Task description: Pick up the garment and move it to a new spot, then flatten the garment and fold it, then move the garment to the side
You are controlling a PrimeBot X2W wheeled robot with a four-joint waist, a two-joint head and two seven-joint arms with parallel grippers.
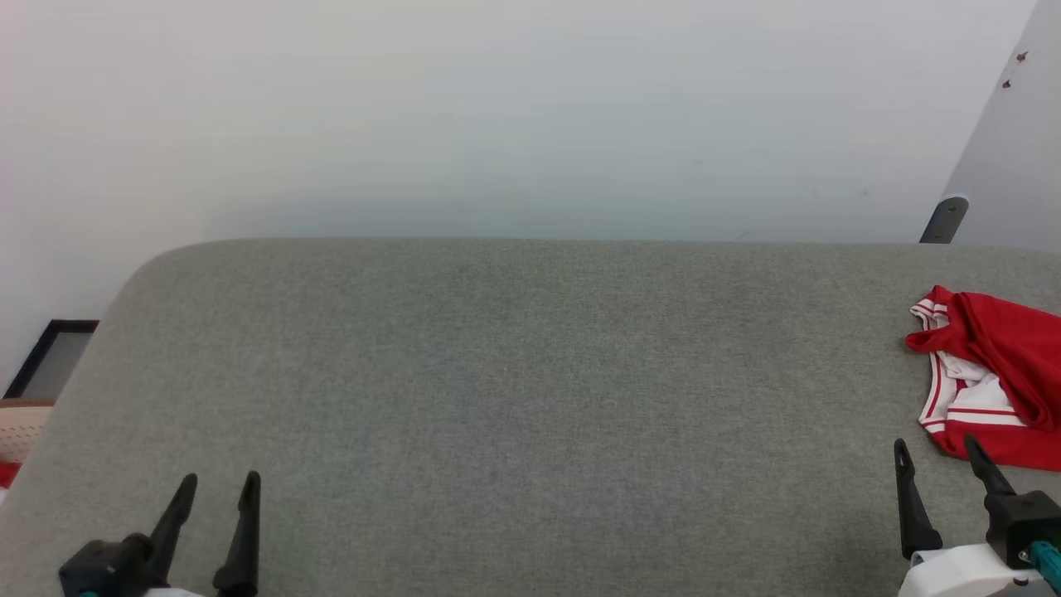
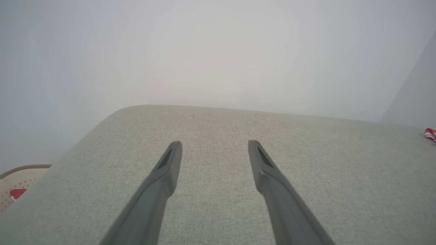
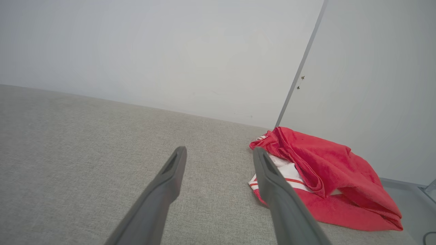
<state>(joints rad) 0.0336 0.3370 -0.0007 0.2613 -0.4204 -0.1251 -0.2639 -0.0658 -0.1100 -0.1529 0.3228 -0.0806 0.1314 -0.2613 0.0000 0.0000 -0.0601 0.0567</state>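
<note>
Right hand (image 1: 935, 442) spread beside crumpled red-white garment (image 1: 999, 365); we see left hand (image 1: 221, 476) spread over grey woven counter (image 1: 514, 373).

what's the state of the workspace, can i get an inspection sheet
surface: grey fabric top, flat
job's things: garment crumpled in a heap at the top's right edge, not yet flattened
clutter: beige perforated basket off the left corner, something red in it
grippers: left gripper and right gripper open, holding nothing; right one near the garment
cables: dark cable past the garment
surroundings: pale wall behind, grey panel at right
</note>
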